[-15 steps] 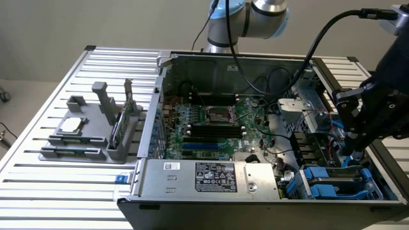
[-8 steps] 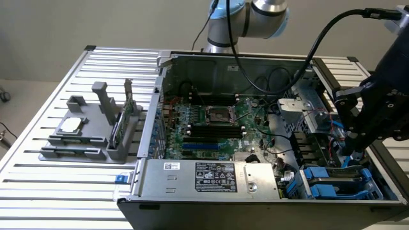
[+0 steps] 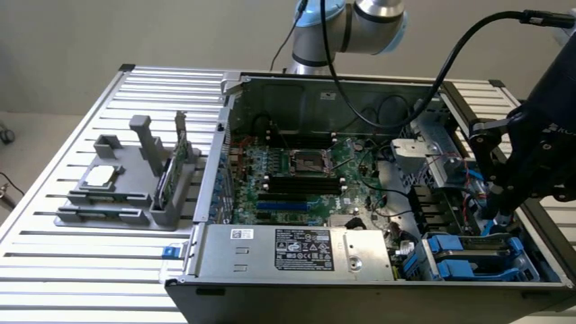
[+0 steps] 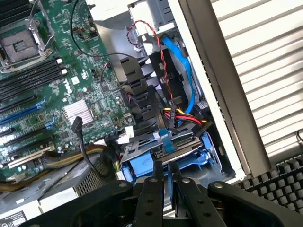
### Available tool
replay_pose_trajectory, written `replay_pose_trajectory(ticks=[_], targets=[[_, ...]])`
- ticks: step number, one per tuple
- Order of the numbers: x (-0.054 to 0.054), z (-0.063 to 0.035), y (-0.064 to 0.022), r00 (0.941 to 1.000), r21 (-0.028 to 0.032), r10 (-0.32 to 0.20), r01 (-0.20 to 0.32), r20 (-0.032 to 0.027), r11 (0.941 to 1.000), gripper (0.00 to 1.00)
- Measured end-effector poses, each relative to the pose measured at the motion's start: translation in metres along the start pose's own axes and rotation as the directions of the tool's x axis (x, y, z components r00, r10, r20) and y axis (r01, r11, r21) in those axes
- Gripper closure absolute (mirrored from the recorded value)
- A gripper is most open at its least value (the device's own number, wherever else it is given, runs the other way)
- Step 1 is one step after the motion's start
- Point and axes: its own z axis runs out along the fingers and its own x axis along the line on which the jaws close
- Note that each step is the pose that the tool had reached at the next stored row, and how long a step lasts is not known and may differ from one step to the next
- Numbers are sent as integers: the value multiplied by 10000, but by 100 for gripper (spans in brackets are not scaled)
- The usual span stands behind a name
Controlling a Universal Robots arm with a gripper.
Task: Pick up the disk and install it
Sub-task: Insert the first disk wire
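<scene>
The gripper [image 4: 164, 165], fingers pinched nearly together with something blue visible between them, hangs just above the disk [image 4: 139, 168]. The disk stands on edge in the bay beside the power supply [image 3: 297, 250], directly below the fingertips.

This looks like a robotics lab bench: a robot arm [image 3: 360, 20] stands over a slatted aluminium table [image 3: 54, 283] bearing an opened desktop computer case [image 3: 360, 300], its motherboard [image 3: 306, 175] bare and off to one side of the gripper [image 4: 164, 164]. A grey fixture [image 3: 117, 214] holding loose computer parts sits across the case from the gripper. What looks like a black keyboard [image 4: 284, 184] lies near the gripper, outside the case wall.
</scene>
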Motion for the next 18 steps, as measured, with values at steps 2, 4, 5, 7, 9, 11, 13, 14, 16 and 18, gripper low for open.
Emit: replay_pose_trajectory(ticks=[2, 4, 5, 7, 9, 11, 13, 14, 16, 18], targets=[[0, -1, 0, 9996, 14, 281, -281, 7, 9996, 81], [0, -1, 1, 9987, 23, 505, -506, 12, 9987, 81], [-1, 0, 1, 9982, 26, 605, -605, 15, 9982, 81], [-4, 0, 5, 9970, 34, 779, -779, 19, 9970, 81], [-8, 0, 10, 9958, 40, 919, -919, 23, 9958, 81], [-15, 1, 17, 9948, 44, 1023, -1023, 26, 9947, 81], [-24, 2, 25, 9938, 47, 1110, -1111, 28, 9938, 81], [-29, 1, 30, 9933, 50, 1154, -1154, 29, 9933, 81], [-39, 2, 39, 9922, 54, 1245, -1245, 31, 9922, 81], [-50, 3, 49, 9912, 57, 1326, -1326, 34, 9911, 81]])
